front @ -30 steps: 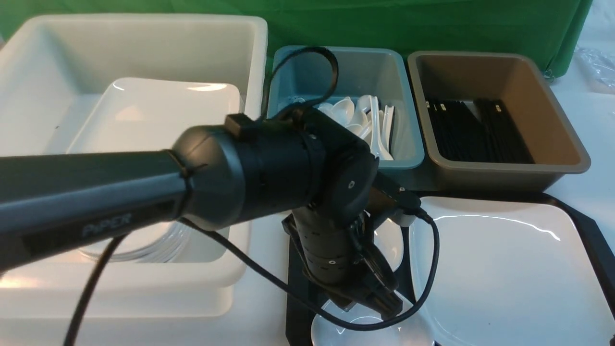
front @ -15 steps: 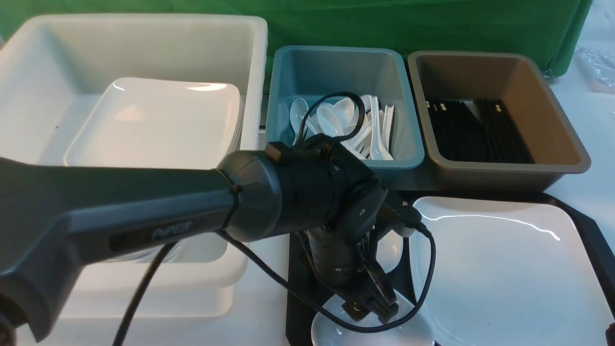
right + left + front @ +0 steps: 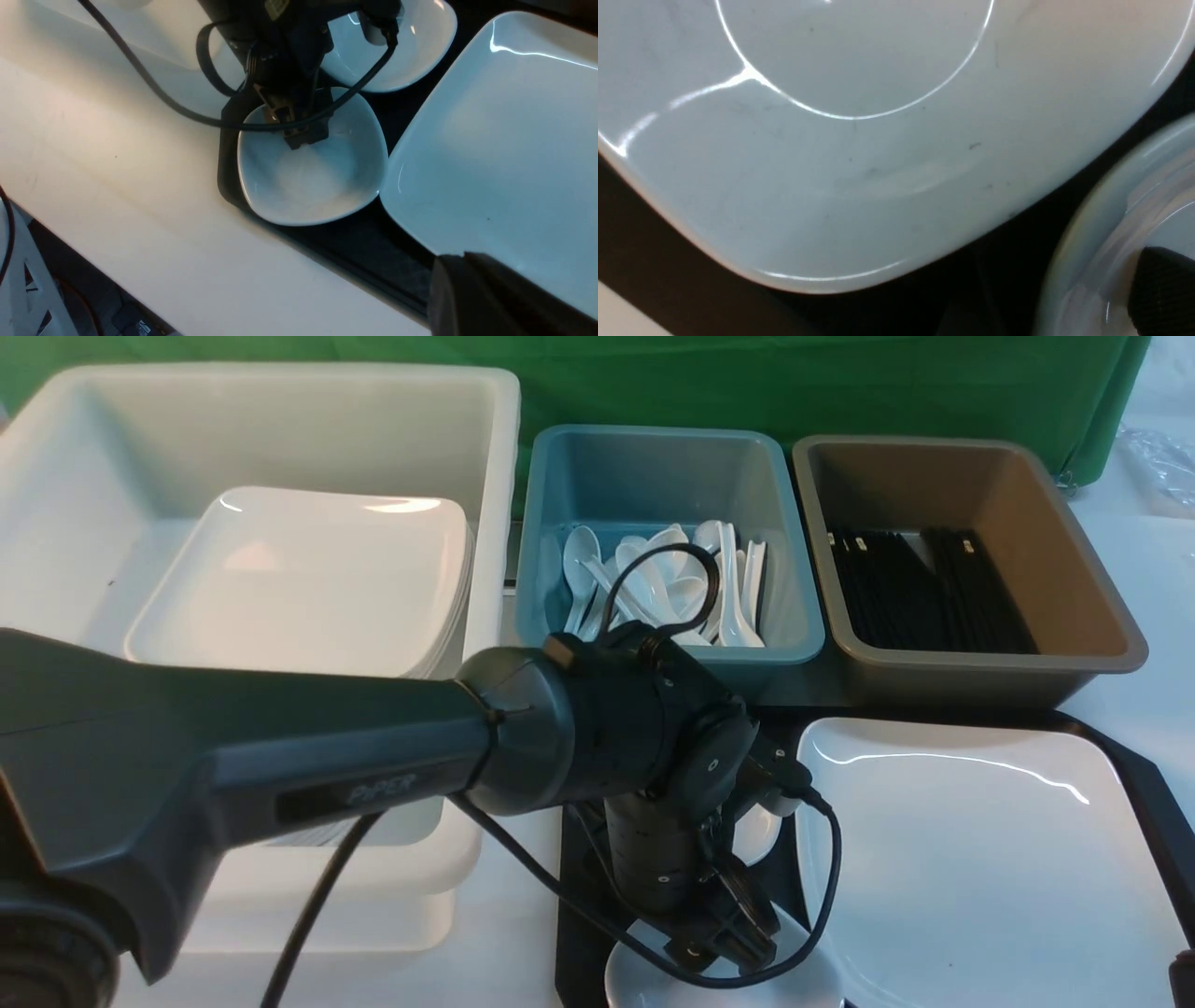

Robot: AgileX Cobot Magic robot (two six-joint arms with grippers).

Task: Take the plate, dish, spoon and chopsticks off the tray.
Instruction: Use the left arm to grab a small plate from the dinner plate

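Left fingers [image 3: 306,135] at dish [image 3: 308,191] rim beside plate [image 3: 490,140], gap unclear; right fingers [image 3: 490,298] together

your left arm [image 3: 280,756] blocks the near half of the white bin [image 3: 280,420] and the left side of the tray [image 3: 1153,793]. the far small bowl [image 3: 758,829] shows only as a sliver behind the wrist; the near small bowl [image 3: 630,989] and the plate [image 3: 980,859] run off the bottom edge. on the left gripper [image 3: 724,947] you can't tell how the jaws stand. the right gripper [image 3: 490,298] is just a dark blurred block in a corner. the black sticks [image 3: 934,593] in the brown bin [image 3: 1074,541] are too small to count.
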